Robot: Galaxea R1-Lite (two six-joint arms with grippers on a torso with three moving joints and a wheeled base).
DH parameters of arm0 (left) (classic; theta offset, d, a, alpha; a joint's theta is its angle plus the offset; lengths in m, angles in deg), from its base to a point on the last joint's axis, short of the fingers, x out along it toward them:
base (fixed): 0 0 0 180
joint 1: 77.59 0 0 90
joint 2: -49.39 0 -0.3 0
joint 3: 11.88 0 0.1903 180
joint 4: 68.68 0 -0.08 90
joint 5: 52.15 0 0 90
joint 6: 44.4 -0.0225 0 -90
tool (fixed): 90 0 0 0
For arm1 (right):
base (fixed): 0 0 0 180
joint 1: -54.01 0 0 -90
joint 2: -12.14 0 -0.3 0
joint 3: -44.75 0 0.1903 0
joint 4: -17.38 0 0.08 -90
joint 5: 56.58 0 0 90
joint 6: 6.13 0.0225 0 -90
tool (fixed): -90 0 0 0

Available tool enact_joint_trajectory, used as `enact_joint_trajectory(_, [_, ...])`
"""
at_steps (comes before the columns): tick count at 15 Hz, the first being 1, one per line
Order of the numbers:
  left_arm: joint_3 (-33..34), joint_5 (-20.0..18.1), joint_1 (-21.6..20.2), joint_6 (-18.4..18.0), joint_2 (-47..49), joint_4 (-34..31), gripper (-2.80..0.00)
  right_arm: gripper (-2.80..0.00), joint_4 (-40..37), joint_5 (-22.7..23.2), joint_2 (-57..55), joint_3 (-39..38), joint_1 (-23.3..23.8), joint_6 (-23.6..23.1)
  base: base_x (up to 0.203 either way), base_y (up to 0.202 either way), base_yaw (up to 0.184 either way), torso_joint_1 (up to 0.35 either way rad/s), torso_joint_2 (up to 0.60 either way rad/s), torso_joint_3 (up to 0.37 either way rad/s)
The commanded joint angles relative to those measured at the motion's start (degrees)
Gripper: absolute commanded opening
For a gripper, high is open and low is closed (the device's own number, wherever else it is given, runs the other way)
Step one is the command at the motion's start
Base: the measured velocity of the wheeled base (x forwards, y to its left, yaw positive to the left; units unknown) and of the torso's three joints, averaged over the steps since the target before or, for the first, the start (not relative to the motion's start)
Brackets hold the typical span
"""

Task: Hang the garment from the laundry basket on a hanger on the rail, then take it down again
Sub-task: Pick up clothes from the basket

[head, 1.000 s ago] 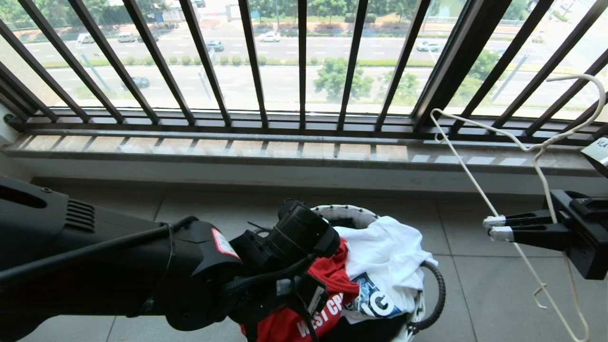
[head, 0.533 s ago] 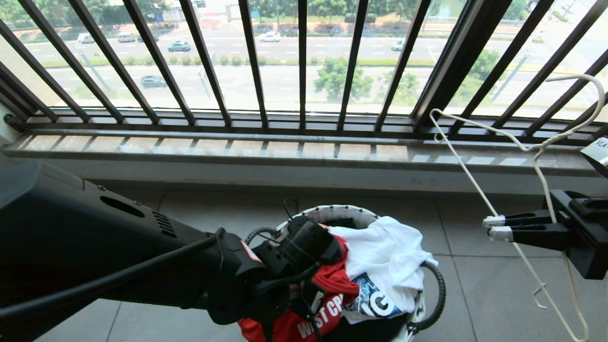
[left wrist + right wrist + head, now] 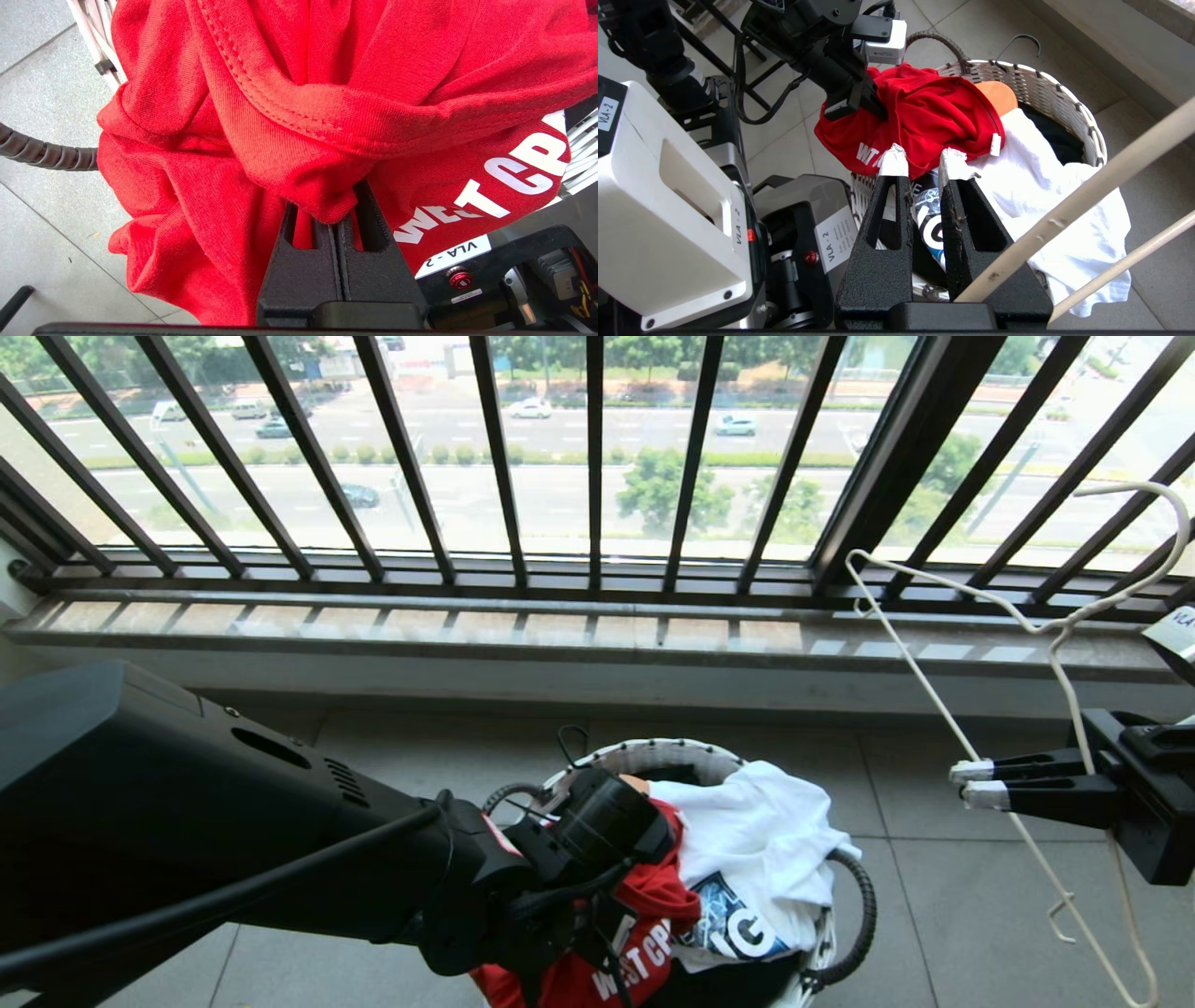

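The left hand [image 3: 343, 219] is down at the laundry basket [image 3: 653, 751], clenched on a fold of the garment [image 3: 289, 140]; in the left wrist view the two black fingers [image 3: 299, 275] meet with red cloth pinched between them. The garment is a red T-shirt lying bunched on the near-left side of the basket and spilling over its rim. White lettering on it reads "WEST C…" in part, the rest hidden in folds.

Beside the garment in the basket lies a white shirt [image 3: 756, 840] with a blue-and-white print showing the large letter "G". A black item [image 3: 1057, 135] lies under it against the far wall. The basket stands on the tiled floor [image 3: 971, 896] before the window railing [image 3: 597, 457].

The right hand [image 3: 973, 784] is held level, well to the right of the basket, grasping the hanger [image 3: 943, 709]. The thin white wire passes between its white-tipped fingers [image 3: 893, 158], which stand slightly apart around it. The hanger's hook points upward against the railing.

Labels reading "VLA - 2" appear on the robot body [image 3: 668, 224] in the right wrist view, and on a tag [image 3: 451, 254] below the garment in the left wrist view
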Motion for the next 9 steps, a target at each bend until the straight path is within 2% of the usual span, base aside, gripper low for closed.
enact_joint_trajectory(1, [-0.58, 0.31, -0.34, 0.32, -0.73, 0.13, -2.80, -2.80, -0.12, 0.44, 0.04, 0.02, 0.00, -0.20, 0.000, 0.000, 0.000, 0.000, 0.00, 0.000])
enact_joint_trajectory(3, [-2.35, 2.02, -1.96, 0.35, -3.27, 0.07, -2.80, -2.80, -0.13, 0.44, 0.30, 0.11, 0.16, -0.20, 0.000, 0.000, 0.000, 0.000, 0.00, 0.000])
enact_joint_trajectory(6, [-6.64, 2.64, -2.58, 0.10, -6.78, -0.39, -2.80, -2.80, -0.21, 0.44, 0.22, 0.64, 0.96, -0.12, 0.000, 0.000, 0.000, 0.000, 0.00, 0.000])
enact_joint_trajectory(9, [-12.99, 2.91, -2.57, -1.87, -7.28, -0.66, -2.80, -2.80, -0.21, 0.44, 1.10, 0.72, 1.75, -0.12, 0.000, 0.000, 0.000, 0.000, 0.00, 0.000])
